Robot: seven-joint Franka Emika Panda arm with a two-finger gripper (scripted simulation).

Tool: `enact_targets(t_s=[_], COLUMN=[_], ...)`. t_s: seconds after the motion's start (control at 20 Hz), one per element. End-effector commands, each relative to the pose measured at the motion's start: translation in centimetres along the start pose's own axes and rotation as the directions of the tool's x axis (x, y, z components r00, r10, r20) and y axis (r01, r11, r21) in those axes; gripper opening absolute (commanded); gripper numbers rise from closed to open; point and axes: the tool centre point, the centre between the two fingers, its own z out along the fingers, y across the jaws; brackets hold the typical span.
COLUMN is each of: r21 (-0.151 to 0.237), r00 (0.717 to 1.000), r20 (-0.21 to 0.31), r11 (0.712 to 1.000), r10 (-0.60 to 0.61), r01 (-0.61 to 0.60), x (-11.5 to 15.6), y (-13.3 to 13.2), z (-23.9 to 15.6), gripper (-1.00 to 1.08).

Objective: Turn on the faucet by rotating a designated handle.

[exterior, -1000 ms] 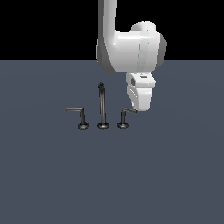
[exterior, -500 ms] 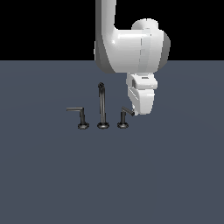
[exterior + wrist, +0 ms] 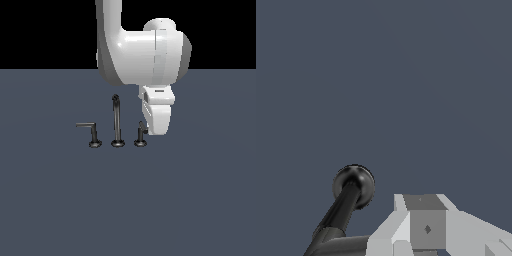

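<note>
Exterior view shows the big white arm (image 3: 145, 55) hanging down over a wide dark desk (image 3: 125, 200). Under the arm sits the gripper (image 3: 155, 122), low down and just beside the right end of the faucet (image 3: 117, 122), as that view sees it. I cannot tell if the gripper is open or closed, or if it is holding anything, because its fingertips are hidden.

The faucet is small and dark. It has a tall thin spout (image 3: 116, 120) in the middle. On the exterior view's left stands the long-bar handle (image 3: 89, 132), well away from the gripper. On the exterior view's right stands the designated handle (image 3: 141, 134), the one with the short bar. It looks like it touches the gripper's side, but I can't be sure.

The wrist view shows that handle up close (image 3: 348, 205), with its round base (image 3: 354, 184) and its bar running toward the gripper.

I think the handle is hard, stiff metal, smooth and maybe slippery. It should turn on its base and not bend. The best place to push or hold is the far end of the short bar.

No bowls or boxes are here.
</note>
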Motion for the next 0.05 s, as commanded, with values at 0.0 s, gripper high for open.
enact_targets(t_s=[0.0], r21=[-0.004], r00=[1.000], r20=[0.006], r11=[1.000], r10=[-0.023], r01=[0.023], x=[-1.98], y=[0.36], z=[-0.03], gripper=[-1.00])
